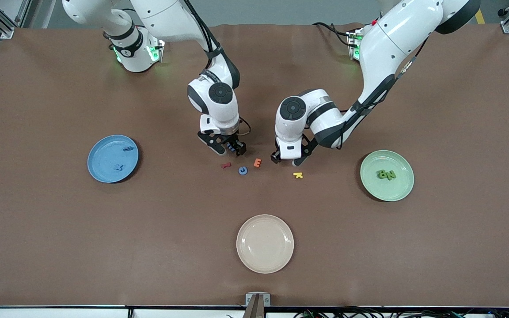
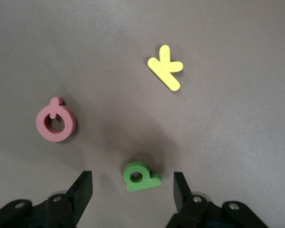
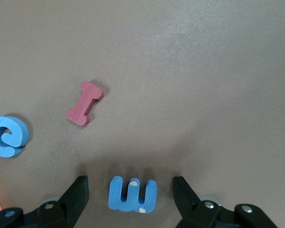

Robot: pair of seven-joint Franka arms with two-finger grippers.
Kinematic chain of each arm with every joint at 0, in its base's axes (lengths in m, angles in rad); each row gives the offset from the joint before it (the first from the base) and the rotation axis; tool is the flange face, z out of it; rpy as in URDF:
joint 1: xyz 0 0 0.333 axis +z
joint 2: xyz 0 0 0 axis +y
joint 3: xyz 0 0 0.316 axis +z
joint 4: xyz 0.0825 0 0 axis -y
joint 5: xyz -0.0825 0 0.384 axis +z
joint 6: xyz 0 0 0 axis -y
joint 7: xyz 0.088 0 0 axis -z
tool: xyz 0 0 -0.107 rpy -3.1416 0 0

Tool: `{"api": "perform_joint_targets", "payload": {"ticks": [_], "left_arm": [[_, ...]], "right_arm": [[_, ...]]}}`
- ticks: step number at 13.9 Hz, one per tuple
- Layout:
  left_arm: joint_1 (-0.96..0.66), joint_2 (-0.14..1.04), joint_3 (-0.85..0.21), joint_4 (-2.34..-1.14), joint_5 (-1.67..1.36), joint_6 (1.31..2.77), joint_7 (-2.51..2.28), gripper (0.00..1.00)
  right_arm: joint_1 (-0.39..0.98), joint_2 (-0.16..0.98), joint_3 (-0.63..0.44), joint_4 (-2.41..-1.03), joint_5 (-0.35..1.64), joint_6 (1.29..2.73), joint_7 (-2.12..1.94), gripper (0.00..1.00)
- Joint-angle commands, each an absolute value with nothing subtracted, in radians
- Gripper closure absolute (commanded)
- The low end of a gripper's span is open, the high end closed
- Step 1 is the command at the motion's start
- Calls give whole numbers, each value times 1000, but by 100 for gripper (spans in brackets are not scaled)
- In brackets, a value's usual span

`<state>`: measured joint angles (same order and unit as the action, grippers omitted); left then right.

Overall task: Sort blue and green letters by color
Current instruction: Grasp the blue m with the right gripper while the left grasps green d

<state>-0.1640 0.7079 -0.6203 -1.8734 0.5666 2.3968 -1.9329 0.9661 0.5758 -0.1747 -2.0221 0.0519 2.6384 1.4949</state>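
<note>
My left gripper [image 1: 286,160] is down at the table's middle, open, with a green P [image 2: 141,176] lying flat between its fingers, a gap on each side. My right gripper [image 1: 232,150] is low beside it, toward the right arm's end, also open. It straddles a blue m [image 3: 132,194] without touching it. A blue c [image 1: 242,170] lies nearer the front camera than the right gripper. Two blue letters [image 1: 127,149] lie on the blue plate [image 1: 104,154]. Green N and B [image 1: 385,175] sit on the green plate [image 1: 396,190].
Around the grippers lie a dark red letter [image 1: 225,165], an orange E [image 1: 257,163], a yellow k [image 1: 298,175] and a pink ring-shaped letter [image 2: 56,122]. A beige plate [image 1: 265,243] with nothing on it stands near the front edge.
</note>
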Motion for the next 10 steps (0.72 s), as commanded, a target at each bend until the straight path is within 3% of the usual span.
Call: {"api": "perform_joint_targets", "payload": {"ticks": [1,5,8,10], "left_arm": [[-175,719,-607,-1865,595,2436,-1954,27],[-175,747,-603,-1853,653,2439,-1980,31],[-175,756,-601,-1852,661,2439,-1987,34],[-175,768,-601,-1841,661,2439,-1987,36]], "right_arm": [[991,597,-181,-2016,35,2606,1537,30],[991,597,-183,-2016,35,2599,1539,56],[989,595,-183,-2013,35,2594,1537,97],[982,591,-196,-1994,22,2548,1529,100]]}}
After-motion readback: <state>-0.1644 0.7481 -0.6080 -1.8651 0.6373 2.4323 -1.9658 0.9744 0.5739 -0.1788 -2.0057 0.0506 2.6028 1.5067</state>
